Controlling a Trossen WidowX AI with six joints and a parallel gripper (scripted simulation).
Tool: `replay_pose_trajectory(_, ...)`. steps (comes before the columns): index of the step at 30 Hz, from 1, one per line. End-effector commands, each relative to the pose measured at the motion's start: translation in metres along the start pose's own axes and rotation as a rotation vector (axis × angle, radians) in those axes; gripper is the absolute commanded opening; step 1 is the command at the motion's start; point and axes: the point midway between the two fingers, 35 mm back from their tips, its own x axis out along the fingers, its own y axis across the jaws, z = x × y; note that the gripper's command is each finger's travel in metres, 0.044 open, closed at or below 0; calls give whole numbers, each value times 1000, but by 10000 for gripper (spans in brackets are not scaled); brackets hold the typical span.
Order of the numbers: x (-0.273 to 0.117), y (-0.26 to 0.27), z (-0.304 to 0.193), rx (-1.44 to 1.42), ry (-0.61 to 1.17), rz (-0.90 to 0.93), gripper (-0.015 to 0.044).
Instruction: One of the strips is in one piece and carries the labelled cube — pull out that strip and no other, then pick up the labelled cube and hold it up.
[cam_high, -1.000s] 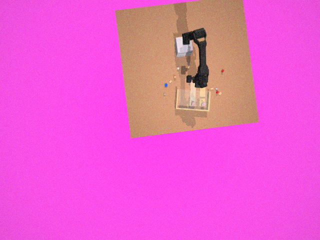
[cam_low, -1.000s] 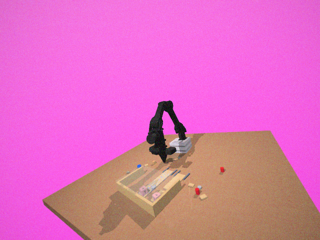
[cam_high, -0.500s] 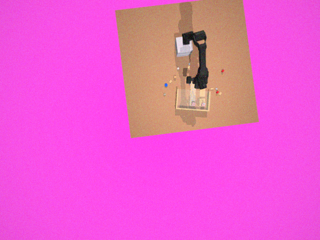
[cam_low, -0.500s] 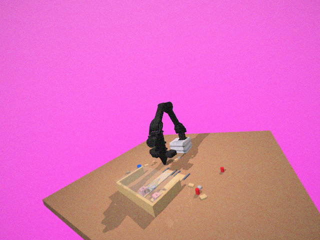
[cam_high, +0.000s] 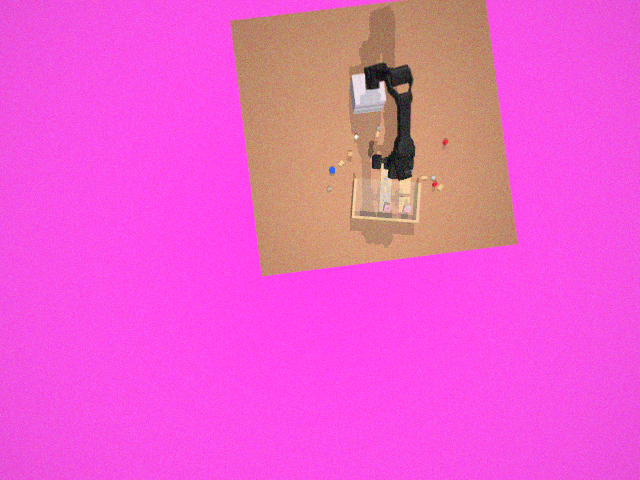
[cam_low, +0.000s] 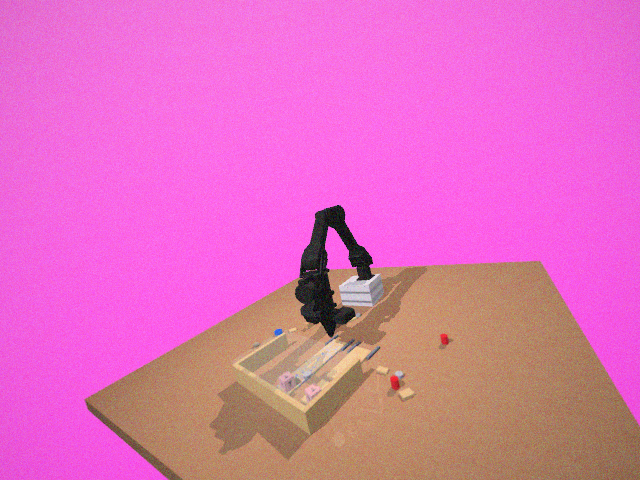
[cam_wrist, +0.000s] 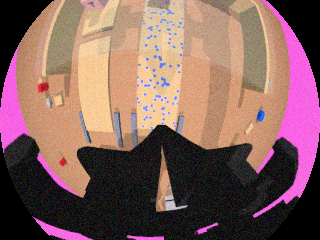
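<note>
My gripper (cam_low: 331, 334) (cam_wrist: 161, 128) is shut and empty, its tips low over the near end of the blue-speckled strip. That strip (cam_high: 385, 190) (cam_low: 321, 360) (cam_wrist: 160, 67) looks unbroken where it shows and runs into the box (cam_high: 353, 201) (cam_low: 268, 388) (cam_wrist: 60, 40). A pink cube (cam_high: 387, 207) (cam_low: 285, 381) stands at its far end, shaded in the wrist view. The plain strip (cam_high: 404, 187) (cam_low: 347, 364) (cam_wrist: 95, 85) beside it has a gap across it. Another pink cube (cam_high: 407, 208) (cam_low: 312, 391) (cam_wrist: 94, 3) stands beyond that gap. The cubes' marks are too small to read.
A see-through cover lies over part of the box. Thin grey bars (cam_wrist: 85, 127) (cam_wrist: 180, 124) flank the strips' near ends. Red cylinders (cam_high: 445, 141) (cam_low: 444, 338) (cam_wrist: 43, 87), a blue piece (cam_high: 331, 169) (cam_low: 278, 332) (cam_wrist: 260, 115) and small blocks lie around. The arm stands on a white base (cam_high: 368, 105) (cam_low: 359, 295).
</note>
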Motion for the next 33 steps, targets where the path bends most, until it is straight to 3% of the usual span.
replay_pose_trajectory(1, 8, 1, -1, 4, 6, 4, 0)
replay_pose_trajectory(16, 32, 3, -4, 4, 6, 4, 0)
replay_pose_trajectory(33, 32, 3, -4, 4, 6, 4, 0)
